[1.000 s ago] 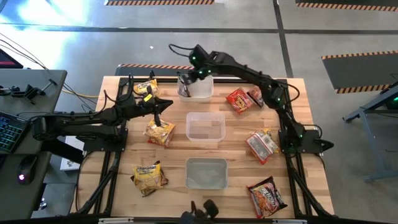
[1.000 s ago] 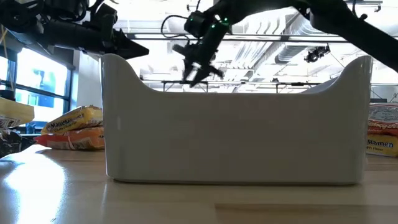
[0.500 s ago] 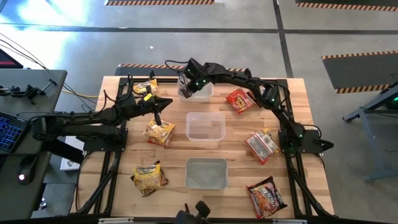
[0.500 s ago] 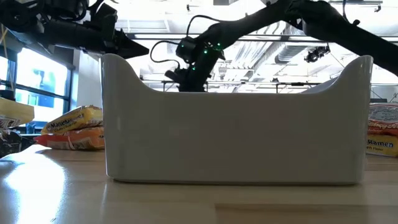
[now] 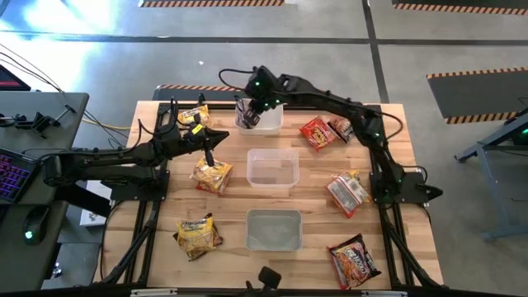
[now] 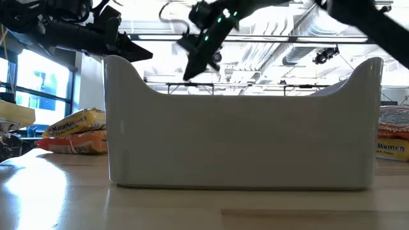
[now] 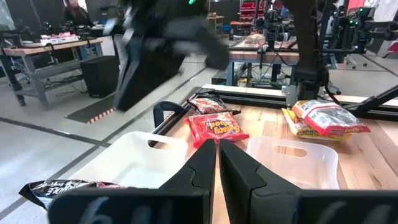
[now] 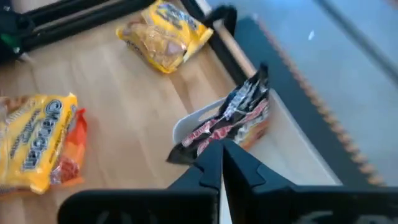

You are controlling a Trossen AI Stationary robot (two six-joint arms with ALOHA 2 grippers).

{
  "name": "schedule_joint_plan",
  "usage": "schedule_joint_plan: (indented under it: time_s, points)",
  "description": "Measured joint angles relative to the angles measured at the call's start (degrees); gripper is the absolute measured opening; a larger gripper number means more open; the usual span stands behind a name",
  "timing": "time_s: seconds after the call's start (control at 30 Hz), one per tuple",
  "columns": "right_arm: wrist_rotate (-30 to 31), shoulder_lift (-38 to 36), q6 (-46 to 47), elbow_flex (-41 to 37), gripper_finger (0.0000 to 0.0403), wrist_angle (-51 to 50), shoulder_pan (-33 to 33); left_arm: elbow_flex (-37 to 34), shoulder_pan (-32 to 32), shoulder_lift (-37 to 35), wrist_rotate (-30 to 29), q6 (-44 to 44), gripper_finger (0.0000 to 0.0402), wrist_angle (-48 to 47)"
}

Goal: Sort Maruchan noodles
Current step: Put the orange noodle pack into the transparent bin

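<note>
1. Maruchan noodles lie scattered over the wooden counter (image 5: 165, 247) in the high view: a yellow packet (image 5: 212, 174) under the left claw (image 5: 209, 153), another yellow packet (image 5: 198, 235) near the front left, a third (image 5: 190, 115) at the back left, and red packets (image 5: 317, 132) on the right side. The right claw (image 5: 247, 113) hangs over the back clear tub (image 5: 271, 122); its finger gap is too small to judge here. Two more clear tubs sit in a row toward the front.
2. Low view: the front tub's wall (image 6: 243, 140) hides most of the counter. Yellow packets (image 6: 73, 131) peek out at one side; a packet at the other edge is cut off.
3. Left wrist view: the left claw's fingers nearly meet, gripping nothing. A dark maroon packet (image 7: 74, 186) is partly hidden behind them.
4. Right wrist view: the right claw's fingers are pressed narrow, and the maroon packet (image 8: 233, 121) leans on the tub's rim just beyond them; contact cannot be made out.
</note>
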Motion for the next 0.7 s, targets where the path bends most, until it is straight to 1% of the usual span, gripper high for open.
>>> schedule_joint_plan:
  time_s: [0.03, 0.1, 0.23, 0.33, 0.4, 0.47, 0.57, 0.7]
  points:
    - [0.02, -1.71, -1.57, -2.17, 0.0, 2.6, 0.08, 0.0, 0.02, 0.0, 0.02, -0.27, 0.0012, -0.01]
    - [-1.48, -5.85, -3.91, -8.94, 0.0, 9.67, 0.01, 0.0, 0.02, 0.0, 0.01, -0.34, 0.0012, 0.03]
    - [-4.77, -15.5, -4.05, -28.07, 0.0, 26.9, -0.58, 0.02, 0.02, 0.0, 0.02, -1.06, 0.0012, 0.07]
    - [-5.34, -20.36, -2.97, -41.09, 0.0, 34.56, -2.14, 0.02, -0.01, 0.0, 0.36, -2.61, 0.0012, -0.32]
    - [-5.44, -22.09, -2.66, -46.56, 0.0, 39.27, -4.24, 0.03, -0.01, 0.41, 0.97, -3.53, 0.0012, -0.42]
    - [-6.48, -22.35, -2.46, -48.77, 0.0, 41.74, -6.89, 0.04, -0.02, 1.14, 1.09, -4.16, 0.0012, -0.63]
    - [-9.62, -20.18, -4.22, -48.8, 0.0, 41.04, -10.71, 0.04, -0.01, 2.98, 1.01, -4.28, 0.0012, -0.38]
    - [-13.2, -16.9, -9.57, -44.24, 0.0, 34.39, -14.18, 0.07, -0.04, 6.68, 0.62, -4.37, 0.0012, 0.51]
